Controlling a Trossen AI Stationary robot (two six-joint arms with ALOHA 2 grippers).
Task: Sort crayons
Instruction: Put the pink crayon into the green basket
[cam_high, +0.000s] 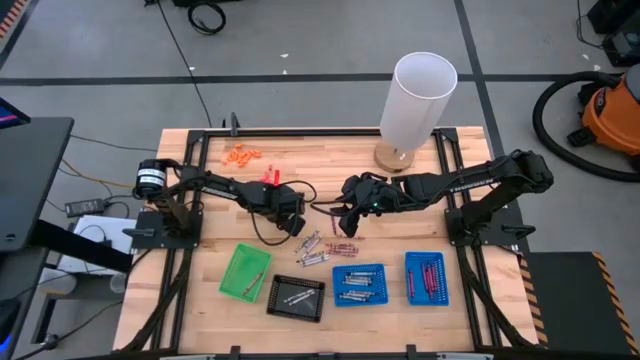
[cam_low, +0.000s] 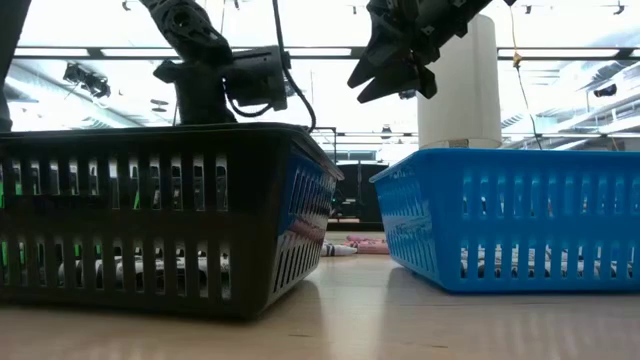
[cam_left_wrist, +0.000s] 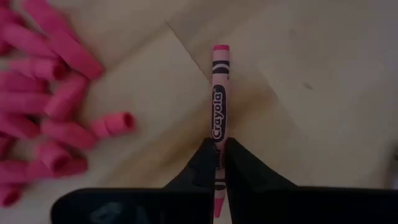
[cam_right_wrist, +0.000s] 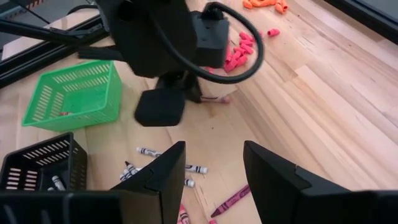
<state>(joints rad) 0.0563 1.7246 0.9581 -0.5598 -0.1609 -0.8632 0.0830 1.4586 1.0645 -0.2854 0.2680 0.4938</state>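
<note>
Left wrist view tells the main story: the left gripper is pinched on a pink crayon, holding it near its lower end so most of the stick pokes out in front, label readable. That grip low on the stick probably leaves a free end to aim into a tray. Just off to one side of it sits a heap of chunky pink bits, so it looks like this crayon is being held right next to that pile, toward the middle of the table.

The other crayons lie loose near the table's centre, a little toward the front edge, white and maroon ones mixed. Some are already sorted, I'd say: the two blue trays and along the front edge hold sticks, the black tray has a few, and the green tray sits further left.

Right gripper hangs over that loose scatter with its fingers spread apart, holding nothing, most likely lining up a pick.

Orange bits sit near the back left corner, and a white cylinder stands at the back edge, both clear of the work.
</note>
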